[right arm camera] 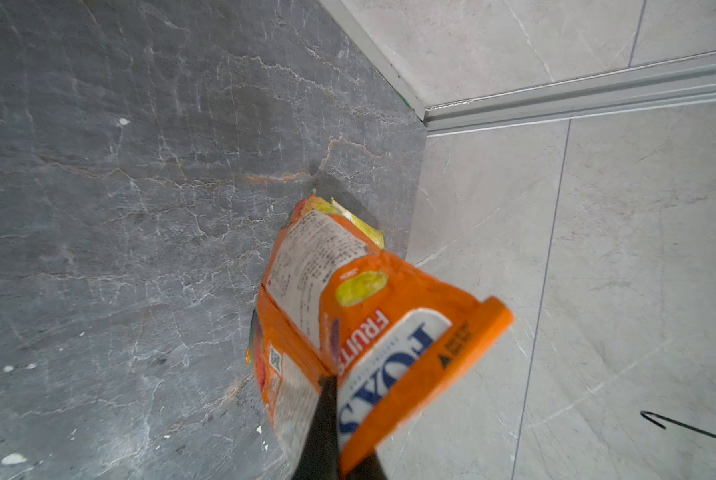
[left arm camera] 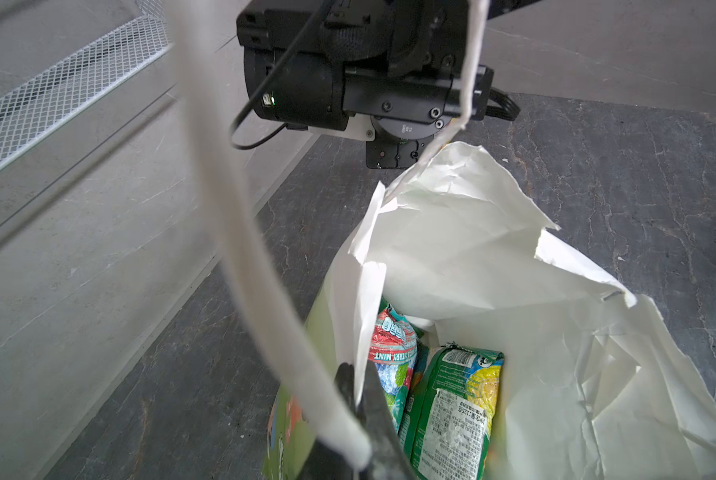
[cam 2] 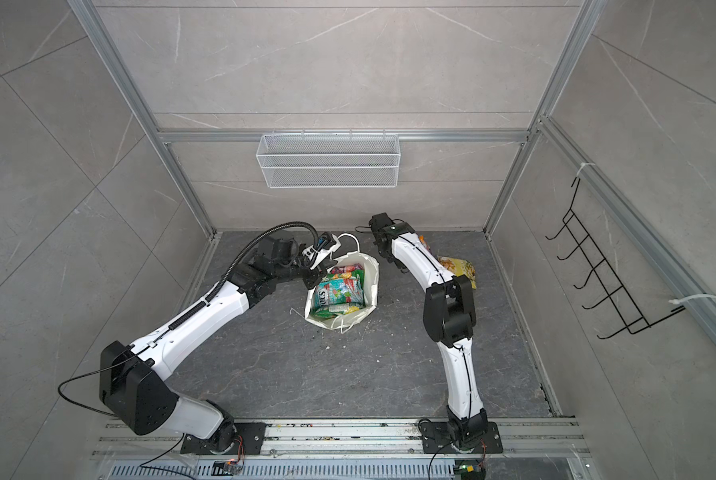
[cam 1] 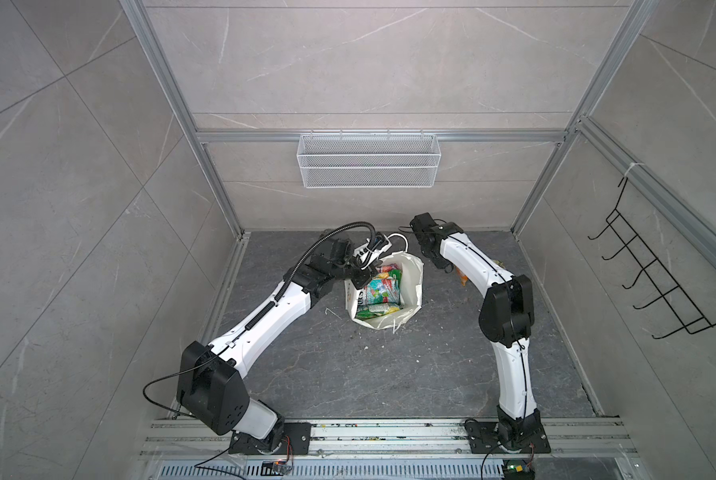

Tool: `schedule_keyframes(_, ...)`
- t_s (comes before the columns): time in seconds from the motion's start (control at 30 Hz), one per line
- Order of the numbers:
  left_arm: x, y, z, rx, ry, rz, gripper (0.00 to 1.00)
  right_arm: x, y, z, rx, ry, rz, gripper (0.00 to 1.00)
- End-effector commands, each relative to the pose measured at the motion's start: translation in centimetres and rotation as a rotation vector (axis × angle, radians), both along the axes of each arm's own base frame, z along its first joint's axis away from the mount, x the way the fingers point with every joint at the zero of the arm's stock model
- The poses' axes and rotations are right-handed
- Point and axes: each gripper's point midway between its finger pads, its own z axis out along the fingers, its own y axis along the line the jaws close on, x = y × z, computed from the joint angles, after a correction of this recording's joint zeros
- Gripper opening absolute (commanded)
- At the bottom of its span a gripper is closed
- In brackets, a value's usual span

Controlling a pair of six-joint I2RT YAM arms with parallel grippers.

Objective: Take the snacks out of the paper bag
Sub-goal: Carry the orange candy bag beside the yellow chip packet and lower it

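Over grey slate (right arm camera: pixel 98 208), right gripper (right arm camera: pixel 334 395) pinches orange pouch (right arm camera: pixel 389 332) (left gripper (left arm camera: pixel 358 384) clamps paper bag (left arm camera: pixel 472 249)).

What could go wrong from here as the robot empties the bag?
The left gripper pinches the bag at its torn rim; a pull might rip it further.
The right gripper holds the orange pouch by one edge; it could slip onto the yellow pouch below.
The cord handle loops beside the left gripper and might snag.
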Motion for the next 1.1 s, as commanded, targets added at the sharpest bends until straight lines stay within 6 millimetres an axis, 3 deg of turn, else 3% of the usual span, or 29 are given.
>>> schedule_keyframes(0.0, -0.5, -0.6, 3.5, -0.07, -0.069, -0.017, 0.0, 1.2, 0.4, 0.6, -0.025, -0.022, 0.015, 0.0)
schedule_keyframes(0.13, -0.3, -0.8, 3.4, -0.067, -0.066, -0.015, 0.0, 1.5, 0.6, -0.8, -0.02, 0.01, 0.012, 0.0)
schedule_keyframes(0.43, -0.7, -0.5, 3.7, -0.066, -0.076, -0.005, 0.0, 1.2, 3.4, -2.8, 0.218, 0.039, 0.013, 0.0)
schedule_keyframes(0.7, -0.9, -0.3, 3.5, -0.065, -0.074, 0.002, 0.0, 0.8, 5.1, -3.9, 0.352, 0.057, 0.008, 0.07)
schedule_keyframes(0.8, -0.9, -0.2, 3.5, -0.066, -0.074, 0.003, 0.0, 0.5, 5.8, -4.3, 0.418, 0.07, -0.008, 0.19)
schedule_keyframes(1.07, -0.9, -0.4, 3.6, -0.074, -0.074, 0.001, 0.0, 0.3, 7.9, -4.8, 0.711, 0.077, -0.105, 0.18)
